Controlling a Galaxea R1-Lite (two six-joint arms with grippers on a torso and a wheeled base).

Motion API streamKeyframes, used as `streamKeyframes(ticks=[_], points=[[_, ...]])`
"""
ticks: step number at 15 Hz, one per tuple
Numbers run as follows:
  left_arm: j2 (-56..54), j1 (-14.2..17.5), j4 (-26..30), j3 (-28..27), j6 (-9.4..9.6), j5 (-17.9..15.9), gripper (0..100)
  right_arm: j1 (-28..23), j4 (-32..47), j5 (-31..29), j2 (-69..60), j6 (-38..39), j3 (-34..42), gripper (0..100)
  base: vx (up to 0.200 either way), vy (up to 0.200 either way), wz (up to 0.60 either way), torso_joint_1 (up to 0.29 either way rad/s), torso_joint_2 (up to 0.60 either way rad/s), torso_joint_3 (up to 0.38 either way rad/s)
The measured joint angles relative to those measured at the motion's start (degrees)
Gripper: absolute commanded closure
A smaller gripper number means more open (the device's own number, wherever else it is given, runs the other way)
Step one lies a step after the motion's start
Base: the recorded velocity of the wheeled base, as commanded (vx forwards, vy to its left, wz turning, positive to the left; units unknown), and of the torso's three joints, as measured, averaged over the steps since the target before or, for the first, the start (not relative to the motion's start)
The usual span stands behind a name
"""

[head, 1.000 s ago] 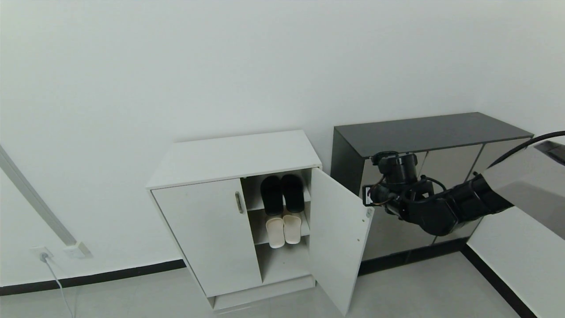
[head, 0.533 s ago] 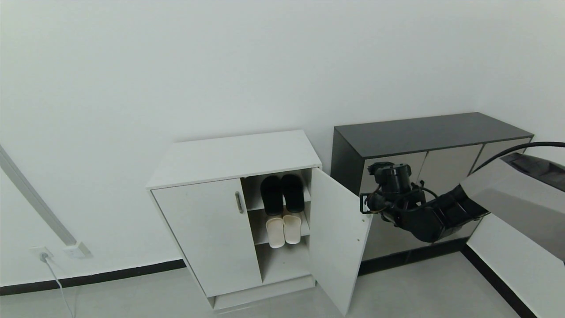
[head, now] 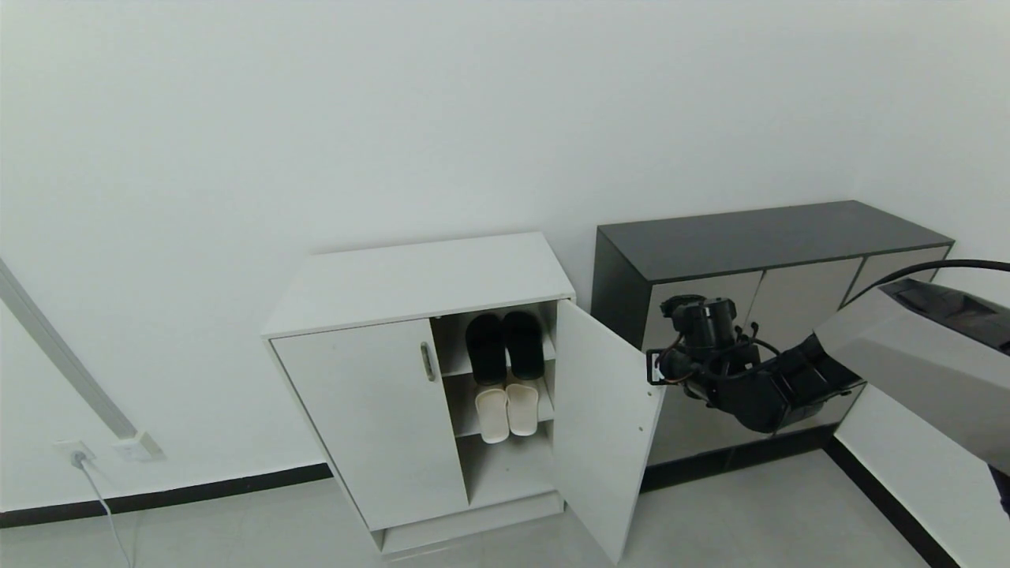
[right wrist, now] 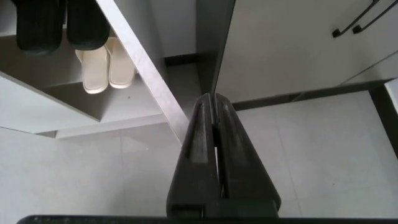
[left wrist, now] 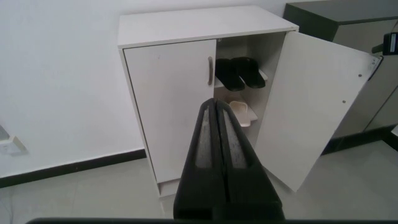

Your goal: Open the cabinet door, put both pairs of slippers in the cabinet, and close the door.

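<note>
The white cabinet (head: pixel 418 280) stands against the wall with its left door (head: pixel 379 418) closed and its right door (head: pixel 604 418) swung wide open. Black slippers (head: pixel 505 345) sit on the upper shelf and white slippers (head: pixel 506 410) on the shelf below; both pairs also appear as black slippers (left wrist: pixel 241 70) and white slippers (left wrist: pixel 242 113). My right gripper (head: pixel 654 368) hovers shut at the open door's free edge, outside it; its shut fingers (right wrist: pixel 205 118) point past the door edge (right wrist: pixel 146 65). My left gripper (left wrist: pixel 214 109) is shut and empty, well back from the cabinet front.
A dark sideboard (head: pixel 757 237) with mirrored fronts stands just right of the open door, behind my right arm. A white wall and my right arm fill the lower right. A wall socket with a cable (head: pixel 79 457) sits low on the left. Bare tiled floor (head: pixel 750 521) lies in front.
My right arm has dropped slightly and turned its wrist while staying at the door's free edge. The door and the slippers have not visibly moved.
</note>
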Motion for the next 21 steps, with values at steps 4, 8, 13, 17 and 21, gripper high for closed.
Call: streamKeyframes(ticks=[4, 8, 13, 17, 21], points=[[0.0, 0.0, 0.0, 0.0, 0.00, 0.0, 100, 1.5, 0.2, -0.1, -0.2, -0.1, 0.9, 100, 0.000, 0.000, 0.00, 0.000, 0.00, 0.000], [0.0, 0.0, 0.0, 0.0, 0.00, 0.0, 100, 4.7, 0.1, 0.0, -1.0, 0.0, 2.8, 100, 0.000, 0.000, 0.00, 0.000, 0.00, 0.000], [0.0, 0.0, 0.0, 0.0, -0.02, 0.0, 100, 11.1, -1.1, 1.8, -5.2, 2.1, 7.4, 100, 0.000, 0.000, 0.00, 0.000, 0.00, 0.000], [0.0, 0.0, 0.0, 0.0, 0.00, -0.1, 100, 14.5, -2.9, 4.6, -9.9, 2.3, 12.5, 100, 0.000, 0.000, 0.00, 0.000, 0.00, 0.000], [0.0, 0.0, 0.0, 0.0, 0.00, -0.1, 100, 15.9, -3.6, 4.8, -11.9, 1.0, 15.0, 100, 0.000, 0.000, 0.00, 0.000, 0.00, 0.000]])
